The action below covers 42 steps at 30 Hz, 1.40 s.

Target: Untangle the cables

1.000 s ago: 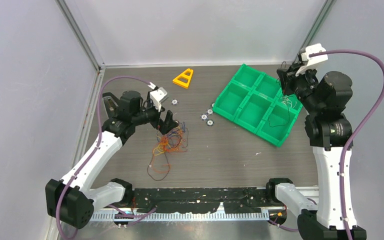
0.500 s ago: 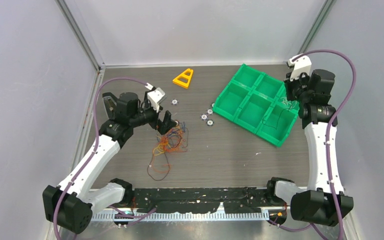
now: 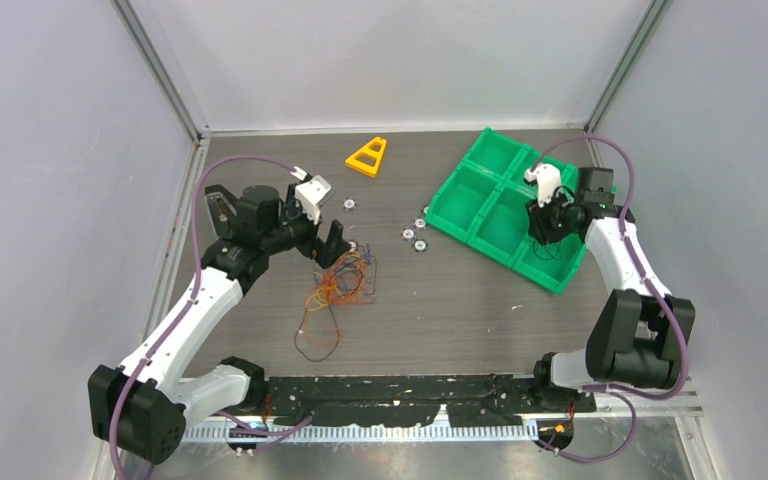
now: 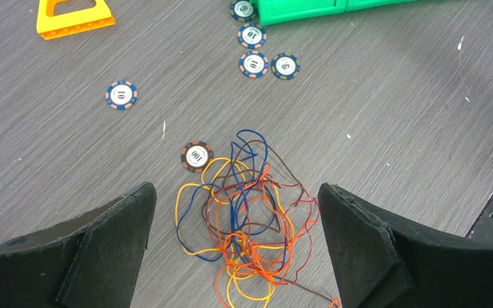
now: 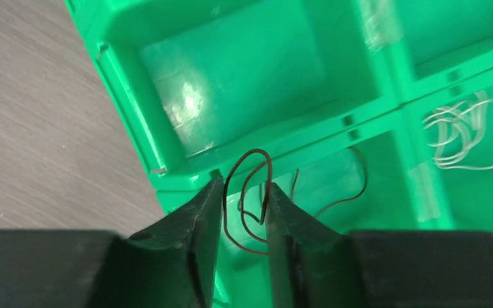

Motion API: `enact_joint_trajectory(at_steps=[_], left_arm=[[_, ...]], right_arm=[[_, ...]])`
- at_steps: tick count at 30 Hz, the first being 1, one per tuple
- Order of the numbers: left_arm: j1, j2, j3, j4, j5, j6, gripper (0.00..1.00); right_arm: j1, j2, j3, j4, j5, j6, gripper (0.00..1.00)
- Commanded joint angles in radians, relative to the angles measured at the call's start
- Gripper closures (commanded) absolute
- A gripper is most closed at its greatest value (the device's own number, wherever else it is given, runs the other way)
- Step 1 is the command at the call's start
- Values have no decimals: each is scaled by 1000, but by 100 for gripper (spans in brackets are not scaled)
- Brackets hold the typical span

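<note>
The cables lie as a tangle of thin orange, yellow, blue, red and brown wires on the grey table. My left gripper hovers high above their far end. Its fingers stand wide open on either side of the tangle, touching nothing. My right gripper is low over the green tray. Its fingers are a little apart, and a loop of one dark brown cable hangs loose in the gap and trails into the near compartment.
Thin white wires lie in a neighbouring tray compartment. Round chips sit by the tangle, further off and in a cluster by the tray. An orange triangle lies at the back.
My right arm has swung down and left from the tray's far right corner into the tray with the brown cable, and its fingers have parted slightly. The left arm has not moved.
</note>
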Motion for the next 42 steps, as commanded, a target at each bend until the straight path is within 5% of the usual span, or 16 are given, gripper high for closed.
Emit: enact_joint_trajectory(at_steps=[1, 6, 14, 22, 26, 34, 42], left_arm=[[1, 9, 27, -1, -25, -11, 0], [1, 7, 31, -16, -31, -9, 0], [2, 19, 35, -79, -22, 22, 0], [2, 36, 53, -98, -3, 31, 0], [2, 36, 60, -106, -15, 39, 0], [10, 34, 56, -115, -25, 51, 0], [15, 80, 71, -127, -53, 66, 1]], right_arm=[[-8, 57, 65, -128, -26, -120, 55], [-46, 61, 145, -250, -19, -160, 35], [-70, 48, 204, -387, -34, -236, 32], [-70, 197, 234, -379, -110, -106, 29], [-71, 258, 238, -358, -80, -87, 37], [-143, 268, 266, -432, -34, -190, 91], [-146, 359, 317, -352, 76, -99, 95]])
